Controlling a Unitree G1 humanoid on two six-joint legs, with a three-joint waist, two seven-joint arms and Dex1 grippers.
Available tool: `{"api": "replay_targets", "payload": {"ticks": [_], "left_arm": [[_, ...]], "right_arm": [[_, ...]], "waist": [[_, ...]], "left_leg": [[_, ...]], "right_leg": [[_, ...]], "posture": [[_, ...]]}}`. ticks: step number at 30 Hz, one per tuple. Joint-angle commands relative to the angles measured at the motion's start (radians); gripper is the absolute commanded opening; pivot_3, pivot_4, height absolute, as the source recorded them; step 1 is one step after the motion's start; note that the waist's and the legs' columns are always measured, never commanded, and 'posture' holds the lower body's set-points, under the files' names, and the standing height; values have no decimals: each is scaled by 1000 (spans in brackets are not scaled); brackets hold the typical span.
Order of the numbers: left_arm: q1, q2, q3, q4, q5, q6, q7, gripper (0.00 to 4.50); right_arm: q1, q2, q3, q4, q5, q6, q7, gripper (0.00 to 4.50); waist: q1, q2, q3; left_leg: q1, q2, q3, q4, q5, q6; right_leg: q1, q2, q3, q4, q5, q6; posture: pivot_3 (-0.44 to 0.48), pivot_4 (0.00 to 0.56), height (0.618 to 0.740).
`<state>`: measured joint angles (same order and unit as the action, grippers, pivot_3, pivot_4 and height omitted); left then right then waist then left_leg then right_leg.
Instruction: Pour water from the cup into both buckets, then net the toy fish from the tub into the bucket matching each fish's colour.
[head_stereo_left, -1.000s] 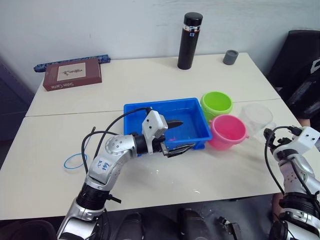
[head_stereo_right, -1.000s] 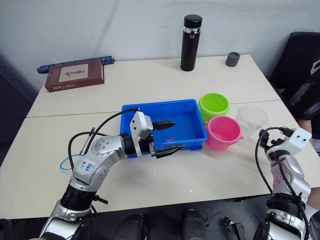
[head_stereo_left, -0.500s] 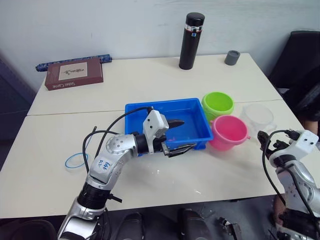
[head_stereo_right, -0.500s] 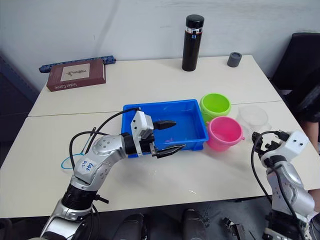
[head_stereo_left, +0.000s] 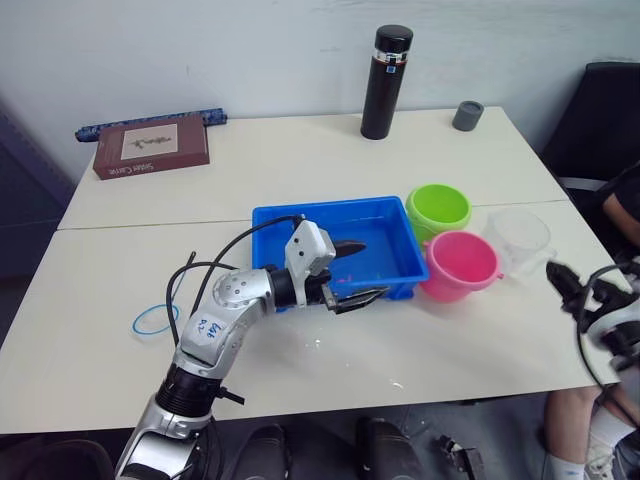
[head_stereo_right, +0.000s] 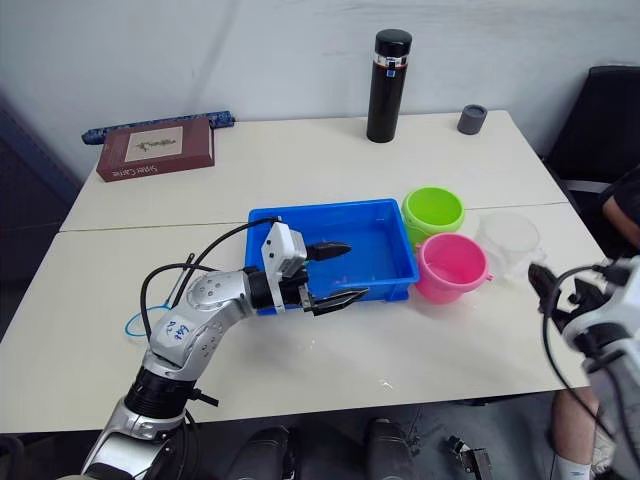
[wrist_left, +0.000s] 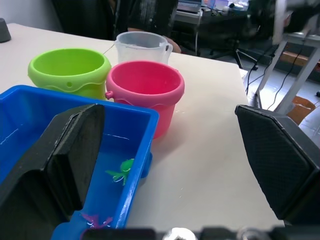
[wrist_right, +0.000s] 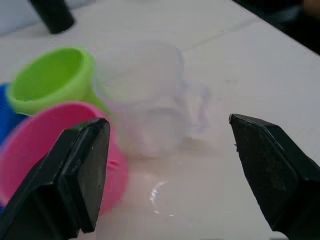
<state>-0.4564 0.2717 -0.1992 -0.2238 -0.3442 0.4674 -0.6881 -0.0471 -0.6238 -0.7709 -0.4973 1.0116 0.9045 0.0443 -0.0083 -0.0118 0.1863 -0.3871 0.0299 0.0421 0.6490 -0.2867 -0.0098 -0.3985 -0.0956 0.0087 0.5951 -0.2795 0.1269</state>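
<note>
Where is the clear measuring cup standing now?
The cup stands on the table's right side, just right of the pink bucket and green bucket, ahead of the open right gripper.

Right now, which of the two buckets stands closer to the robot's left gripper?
The pink bucket. It stands nearer the robot's side of the table, just past the corner of the blue tub where the open left gripper is. The green bucket is farther back.
</note>
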Motion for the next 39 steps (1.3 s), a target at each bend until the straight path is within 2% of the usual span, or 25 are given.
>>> {"api": "replay_targets", "payload": {"ticks": [1, 5, 8, 13, 18, 20, 23, 26, 29, 35, 39], "left_arm": [[13, -8, 28, -48, 5, -6, 45, 4500], [49, -13, 79, -120, -16, 23, 122, 4500], [96, -7, 120, -187, -19, 47, 174, 4500], [182, 17, 236, -249, 24, 29, 286, 4500], [201, 21, 385, -229, 122, 9, 478, 4500], [219, 42, 433, -216, 152, 6, 515, 4500], [236, 87, 507, -177, 135, 2, 499, 4500], [251, 173, 593, -96, 109, 13, 451, 4500], [269, 211, 625, -18, 90, 42, 431, 4500], [290, 208, 615, 88, 82, 55, 413, 4500], [304, 166, 579, 157, 83, 35, 401, 4500]], "right_arm": [[-91, -90, 36, -76, 162, 42, 31, 4070], [-235, -182, 184, -67, 251, 71, 99, 4070], [-328, -213, 308, -45, 232, 74, 177, 4070], [-476, -200, 473, 47, 160, 51, 299, 4070], [-580, -183, 601, 157, 40, 4, 460, 4070], [-621, -175, 644, 202, -11, -19, 517, 4070], [-659, -164, 677, 248, -60, -39, 584, 4070], [-695, -149, 707, 288, -106, -50, 644, 4070], [-710, -132, 721, 309, -138, -56, 673, 4070], [-710, -95, 716, 300, -176, -39, 684, 4070], [-684, -81, 708, 273, -187, -31, 672, 4070]], "waist": [[-2, 0, 0], [6, -1, 0], [7, -1, 0], [7, -1, 0], [9, -2, 0], [6, -2, 0], [5, -2, 0], [7, -2, 0], [6, -2, 0], [7, -3, 0], [7, -3, 0]], "left_leg": [[0, 0, -2, 0, 0, 0], [-2, 0, -2, -1, 0, 0], [-4, 0, -4, 0, 0, 0], [-4, 0, -5, 0, 0, 1], [-4, 0, -5, 0, 0, 1], [-4, 0, -5, 0, 0, 1], [-4, 0, -4, -1, 0, 0], [-7, 1, -3, -1, 0, 0], [-12, 0, -2, 1, 0, 0], [-15, 1, -3, 1, 0, 0], [-15, 1, -3, 1, 0, 0]], "right_leg": [[0, 0, 0, 0, 0, 0], [0, 2, -3, -1, -1, -1], [-1, 1, -2, -1, 0, -1], [-1, 0, -2, -2, 0, 0], [-1, -1, -3, -2, 0, 0], [-1, -1, -3, -2, 0, 0], [-3, -1, -3, -2, 0, 0], [-9, -1, -3, 1, 0, -1], [-15, -2, -3, 4, 0, -1], [-16, -4, -4, 6, 0, -1], [-16, -7, -5, 6, 0, -1]], "posture": [[0, 150, 740], [0, 150, 740], [0, 150, 740], [0, 150, 740], [0, 150, 740], [0, 150, 740], [0, 150, 740], [0, 150, 740], [0, 150, 740], [0, 150, 740], [0, 150, 740]]}}
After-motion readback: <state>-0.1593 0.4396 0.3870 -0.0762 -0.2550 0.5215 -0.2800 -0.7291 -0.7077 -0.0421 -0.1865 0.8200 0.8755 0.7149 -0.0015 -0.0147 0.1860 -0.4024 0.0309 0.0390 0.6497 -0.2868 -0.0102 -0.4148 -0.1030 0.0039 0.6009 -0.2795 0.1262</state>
